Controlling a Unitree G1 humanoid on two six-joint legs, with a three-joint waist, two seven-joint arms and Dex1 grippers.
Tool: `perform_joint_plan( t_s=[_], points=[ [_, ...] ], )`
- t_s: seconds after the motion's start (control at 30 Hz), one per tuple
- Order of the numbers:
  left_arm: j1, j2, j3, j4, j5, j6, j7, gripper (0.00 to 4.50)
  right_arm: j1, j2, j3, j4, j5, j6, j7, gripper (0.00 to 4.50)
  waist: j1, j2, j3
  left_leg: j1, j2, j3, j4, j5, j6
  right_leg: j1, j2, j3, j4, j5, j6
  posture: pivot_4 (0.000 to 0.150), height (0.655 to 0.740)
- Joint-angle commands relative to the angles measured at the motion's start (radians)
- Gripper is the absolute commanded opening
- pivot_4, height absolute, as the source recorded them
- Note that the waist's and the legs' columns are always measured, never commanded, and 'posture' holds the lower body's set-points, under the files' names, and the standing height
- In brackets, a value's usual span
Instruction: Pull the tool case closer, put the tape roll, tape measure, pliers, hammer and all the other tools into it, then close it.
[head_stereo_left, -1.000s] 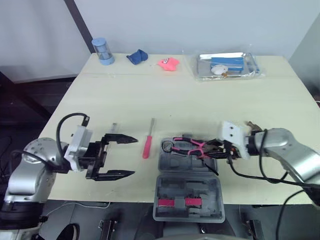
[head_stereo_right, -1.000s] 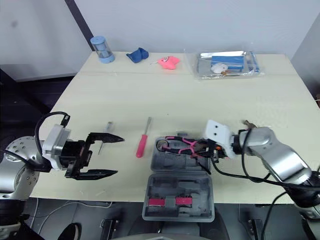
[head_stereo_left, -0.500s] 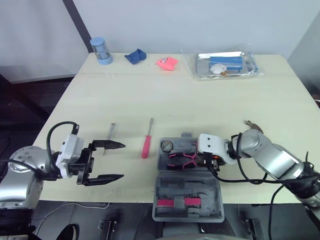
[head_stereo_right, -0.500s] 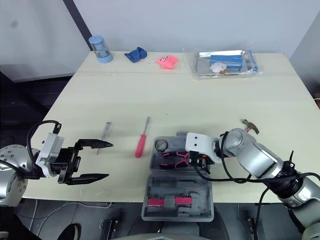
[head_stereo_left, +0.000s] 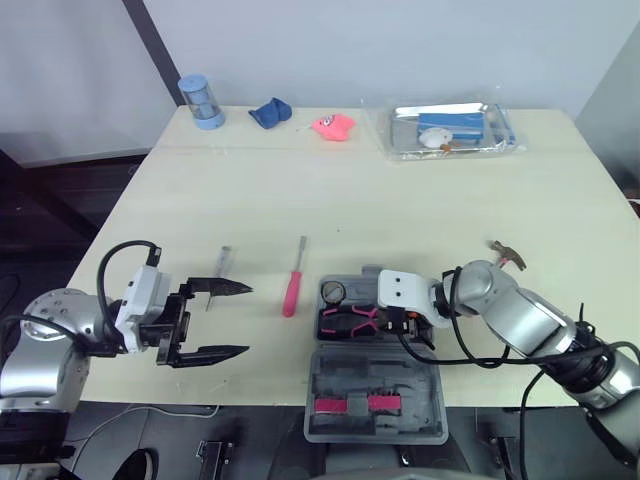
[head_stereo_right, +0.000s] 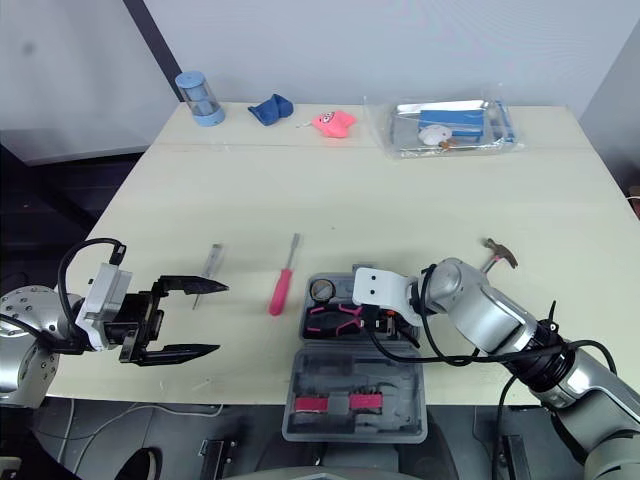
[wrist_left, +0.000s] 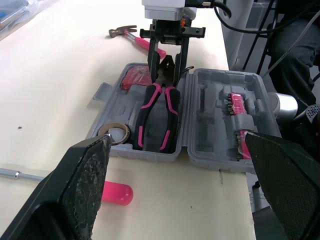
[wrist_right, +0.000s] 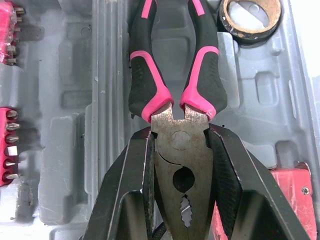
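Pink-handled pliers (wrist_right: 177, 145) lie in the tool case (head_stereo_left: 375, 375) at the worktop's (head_stereo_left: 400, 200) near edge, their metal head pinched by the right gripper (wrist_right: 178, 134). If it lets go crooked, they could stick up and block the lid. The left gripper (head_stereo_left: 247, 320) hangs wide open, empty.

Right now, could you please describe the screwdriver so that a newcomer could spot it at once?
Find the open grey tool case at the near edge of the table. Just to its left lies the screwdriver, its handle toward the robot. Its pink handle sets it apart from the slim all-metal tool farther left.
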Motion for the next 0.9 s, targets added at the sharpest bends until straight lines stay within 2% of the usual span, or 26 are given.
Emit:
perform_joint_plan(
  t_s=[0.03, 0.07, 0.13, 0.2, 0.3, 0.43, 0.53, 0.67, 0.77, 0.83, 0.9],
  points=[
    [0.002, 0.011, 0.012, -0.018, -0.008, -0.004, -0.05, 4.5, -0.001, 0.004, -0.002, 0.011, -0.027, -0.023, -0.001, 0.98, 0.0, 0.0, 0.0, 0.0, 0.0, 0.0, 0.0, 0.0, 0.0, 0.0, 0.0, 0.0, 0.0, 0.0, 0.0, 0.15, 0.74],
    [0.003, 0.01, 0.013, -0.019, -0.008, -0.003, -0.05, 4.5, 0.0, 0.004, -0.003, 0.013, -0.029, -0.027, 0.001, 0.98, 0.0, 0.0, 0.0, 0.0, 0.0, 0.0, 0.0, 0.0, 0.0, -0.001, 0.0, 0.0, 0.001, 0.0, 0.0, 0.15, 0.74],
    [0.006, 0.008, 0.013, -0.022, -0.009, -0.003, -0.049, 4.5, 0.001, 0.0, -0.008, 0.013, -0.027, -0.029, 0.013, 2.02, 0.0, 0.0, 0.0, 0.0, 0.0, 0.001, 0.001, 0.0, 0.0, -0.002, 0.0, 0.001, 0.003, 0.0, 0.0, 0.15, 0.74],
    [0.007, 0.003, 0.01, -0.023, -0.007, -0.004, -0.047, 4.5, -0.001, -0.003, -0.019, 0.012, -0.032, -0.033, 0.013, 2.87, 0.0, 0.0, 0.0, 0.0, 0.0, 0.001, 0.001, 0.0, 0.0, -0.002, 0.0, 0.001, 0.004, 0.0, 0.0, 0.15, 0.74],
    [0.007, -0.002, 0.004, -0.024, -0.005, -0.006, -0.046, 4.5, -0.003, 0.0, -0.041, 0.013, -0.041, -0.041, 0.0, 4.47, 0.0, 0.0, 0.0, -0.001, 0.0, 0.002, 0.002, 0.0, 0.0, -0.003, 0.0, 0.001, 0.004, 0.0, 0.0, 0.15, 0.74],
    [-0.004, -0.013, -0.005, -0.025, -0.003, -0.007, -0.035, 4.5, 0.021, 0.01, -0.102, -0.005, -0.003, -0.052, -0.002, 4.47, 0.001, 0.0, 0.0, -0.002, 0.0, 0.002, 0.002, 0.0, 0.0, -0.005, 0.0, 0.001, 0.005, 0.0, 0.0, 0.15, 0.74],
    [-0.003, -0.021, -0.004, -0.033, -0.003, -0.004, -0.027, 4.5, 0.058, 0.035, -0.157, 0.019, 0.021, -0.143, -0.014, 4.47, 0.001, 0.0, 0.0, -0.004, 0.0, 0.001, 0.003, 0.0, 0.0, -0.005, 0.0, 0.001, 0.005, 0.0, 0.0, 0.15, 0.74],
    [0.005, -0.03, -0.002, -0.039, -0.002, -0.003, -0.021, 4.5, 0.11, 0.084, -0.208, 0.079, 0.05, -0.285, -0.015, 3.29, 0.0, 0.0, 0.0, -0.005, 0.0, 0.001, 0.005, 0.0, 0.0, -0.006, 0.0, 0.001, 0.006, 0.0, 0.0, 0.15, 0.74],
    [0.011, -0.039, -0.007, -0.049, -0.003, 0.0, -0.016, 4.5, 0.133, 0.113, -0.213, 0.142, 0.051, -0.377, -0.003, 1.84, 0.0, 0.0, 0.0, -0.005, 0.0, 0.001, 0.006, 0.0, 0.0, -0.006, 0.0, 0.001, 0.007, 0.0, 0.0, 0.15, 0.74],
    [0.015, -0.043, -0.008, -0.057, -0.003, 0.002, -0.014, 4.5, 0.138, 0.129, -0.216, 0.182, 0.048, -0.41, 0.001, 0.64, 0.0, 0.0, 0.0, -0.005, 0.0, 0.001, 0.007, 0.0, 0.0, -0.006, 0.0, 0.001, 0.008, 0.0, 0.0, 0.15, 0.74],
    [0.018, -0.045, -0.008, -0.062, -0.003, 0.005, -0.011, 4.5, 0.14, 0.136, -0.208, 0.225, 0.039, -0.444, 0.012, 0.13, 0.0, 0.0, 0.0, -0.005, 0.0, 0.001, 0.007, 0.0, 0.0, -0.006, 0.0, 0.001, 0.009, 0.0, 0.0, 0.15, 0.74]
  ],
)
